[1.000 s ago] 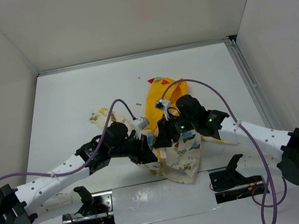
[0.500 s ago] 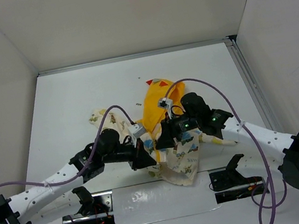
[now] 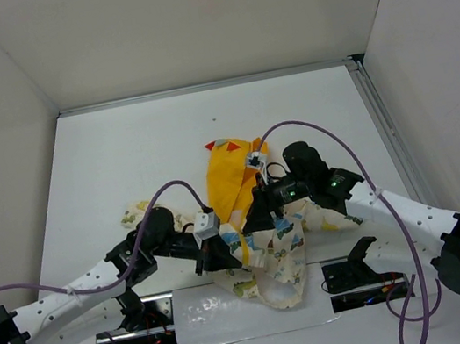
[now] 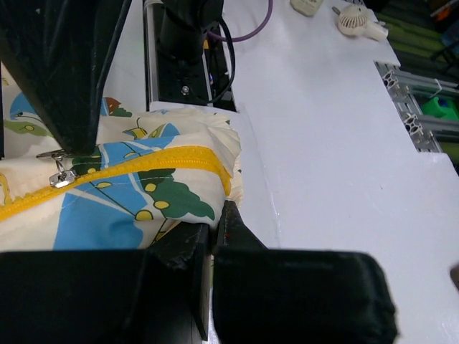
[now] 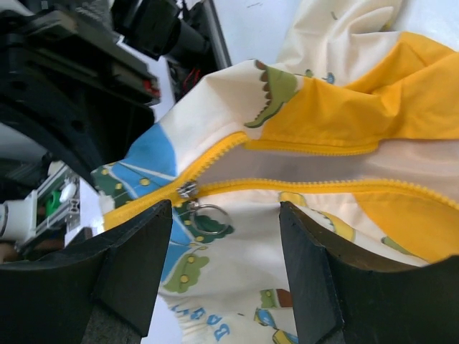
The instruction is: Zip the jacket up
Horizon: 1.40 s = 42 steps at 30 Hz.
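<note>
Near the front edge of the table (image 3: 120,156), the jacket (image 3: 267,254) now lies pulled out longer than it was a second ago. The left arm (image 3: 98,280) has drawn back toward its base. The left jaws are pinched shut on the bottom end of the jacket and have dragged that end along. The yellow hood (image 3: 229,168) has slid nearer and to the left with it. I think this pull is meant to make the zip straight and tight, so the slider can run.

The right jaws stand wide open, one finger on each side of the zip slider (image 5: 188,190) and its ring pull (image 5: 209,216), not holding them. On one side of the slider the yellow zip (image 4: 165,159) is closed for a short way. On the other side the two rows of teeth are apart, so the zipping has only just begun.

Half a second ago the hood sat further back and the left arm reached further in.
</note>
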{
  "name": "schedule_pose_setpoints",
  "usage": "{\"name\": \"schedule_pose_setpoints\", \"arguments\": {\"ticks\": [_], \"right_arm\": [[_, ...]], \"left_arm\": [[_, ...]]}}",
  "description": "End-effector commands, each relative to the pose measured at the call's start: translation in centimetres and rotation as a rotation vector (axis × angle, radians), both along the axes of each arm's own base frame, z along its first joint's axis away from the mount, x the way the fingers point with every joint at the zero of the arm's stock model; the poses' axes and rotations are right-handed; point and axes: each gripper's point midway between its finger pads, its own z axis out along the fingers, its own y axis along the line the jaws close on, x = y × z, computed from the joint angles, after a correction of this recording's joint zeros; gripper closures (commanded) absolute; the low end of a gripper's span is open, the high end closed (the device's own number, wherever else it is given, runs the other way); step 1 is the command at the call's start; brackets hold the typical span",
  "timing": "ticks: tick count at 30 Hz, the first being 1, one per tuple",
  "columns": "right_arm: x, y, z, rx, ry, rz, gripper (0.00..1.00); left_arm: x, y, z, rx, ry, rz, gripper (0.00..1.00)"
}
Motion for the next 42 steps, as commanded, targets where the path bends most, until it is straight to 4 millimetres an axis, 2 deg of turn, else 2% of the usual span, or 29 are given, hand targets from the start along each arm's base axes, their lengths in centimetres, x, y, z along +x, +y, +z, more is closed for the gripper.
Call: {"name": "schedule_pose_setpoints", "arguments": {"ticks": [1,9,18,22,24,28,29,31,34,39,42], "right_arm": [[-1.4,0.2,1.3,0.064,-0.045,0.104,0.31],[-3.6,0.1,1.7,0.072,-0.056,0.18,0.31],[-3.5,1.1,0.8,0.049,-0.036,0.19,0.32],[-2.8,1.3,0.7,0.039,-0.036,0.164,0.5],[-2.7,1.4,0.9,0.038,-0.038,0.153,0.53],[-1.8,1.4,1.3,0.033,-0.056,0.097,0.93],[-1.7,1.4,1.2,0.027,-0.054,0.084,0.98],[-1.2,1.3,1.6,0.02,-0.053,0.036,1.0],[0.7,0.8,1.8,-0.016,-0.089,-0.091,1.0],[3.3,-0.8,2.6,-0.046,-0.179,-0.296,1.0],[3.9,-1.5,3.3,-0.056,-0.219,-0.358,1.0]], "left_arm": [[0.3,-1.0,3.1,-0.114,-0.139,-0.057,1.0],[1.0,-1.2,2.6,-0.103,-0.144,-0.022,1.0],[0.8,-1.3,2.7,-0.107,-0.151,-0.047,1.0],[0.8,-1.2,2.8,-0.113,-0.158,-0.04,1.0],[0.9,-1.2,2.8,-0.114,-0.162,-0.037,1.0],[1.0,-1.1,2.8,-0.11,-0.163,-0.028,1.0],[1.1,-1.2,2.8,-0.108,-0.162,-0.021,1.0],[1.2,-1.2,2.5,-0.1,-0.157,-0.015,1.0],[1.4,-1.1,2.0,-0.081,-0.138,0.004,1.0],[1.1,-0.5,0.6,-0.039,-0.08,0.026,1.0],[0.9,-0.1,-0.3,-0.012,-0.047,0.044,1.0]]}}
